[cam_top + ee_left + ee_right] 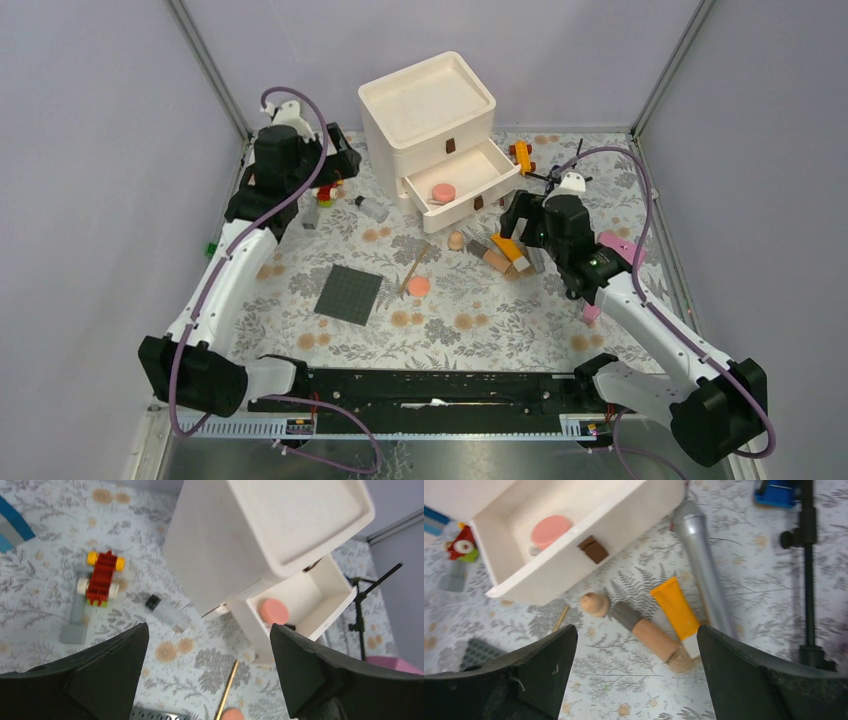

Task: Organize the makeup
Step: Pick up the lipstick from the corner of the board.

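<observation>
A white drawer unit stands at the back, its lower drawer pulled open with one salmon-pink disc inside. A second disc and a thin brush lie mid-table. A black-capped clear bottle lies left of the unit. The orange tube, dark-capped beige tube and silver-grey microphone lie together in front of the drawer. My right gripper is open and empty above them. My left gripper is open and empty, high near the bottle.
A beige egg-shaped sponge lies by the drawer front. A dark grey baseplate lies left of centre. Red and grey toy bricks sit at the far left. An orange toy car and a black stand are right of the drawer.
</observation>
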Robot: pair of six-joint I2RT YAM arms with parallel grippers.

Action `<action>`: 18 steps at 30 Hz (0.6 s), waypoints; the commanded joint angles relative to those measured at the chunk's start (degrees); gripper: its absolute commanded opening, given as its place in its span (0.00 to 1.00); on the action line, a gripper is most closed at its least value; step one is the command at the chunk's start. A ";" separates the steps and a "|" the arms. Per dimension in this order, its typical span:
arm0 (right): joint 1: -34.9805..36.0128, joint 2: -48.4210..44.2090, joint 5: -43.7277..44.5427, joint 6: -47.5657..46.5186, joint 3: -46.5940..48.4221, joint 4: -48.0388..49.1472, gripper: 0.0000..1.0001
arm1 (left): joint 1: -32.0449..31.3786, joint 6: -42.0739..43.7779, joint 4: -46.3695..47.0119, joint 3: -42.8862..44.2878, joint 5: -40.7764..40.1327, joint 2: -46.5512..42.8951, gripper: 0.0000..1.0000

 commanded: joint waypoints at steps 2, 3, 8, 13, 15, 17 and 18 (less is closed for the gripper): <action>-0.20 -0.86 10.34 -0.60 -1.73 -6.03 0.96 | 0.08 -3.77 3.89 11.25 -1.08 5.62 0.99; -0.21 -1.01 10.55 -0.42 -2.29 -6.69 0.97 | -0.05 -3.82 4.19 13.61 -1.03 7.16 0.99; -0.20 -4.11 11.50 -0.88 -4.83 -7.84 0.98 | -0.09 -0.89 4.68 27.80 -1.15 16.50 0.99; -0.24 -7.96 11.38 -0.87 -6.15 -10.14 0.98 | 0.01 2.15 5.22 40.55 1.35 27.18 0.99; -0.20 -9.47 10.82 -0.30 -7.19 -10.33 0.98 | 0.01 3.79 5.34 44.47 3.60 31.31 0.99; -0.19 -10.74 10.03 0.22 -8.02 -10.16 0.98 | 0.01 6.07 5.61 47.44 4.64 34.88 0.99; -0.21 -11.09 9.68 0.33 -8.27 -10.00 0.98 | 0.01 7.11 5.75 48.82 4.98 36.49 0.99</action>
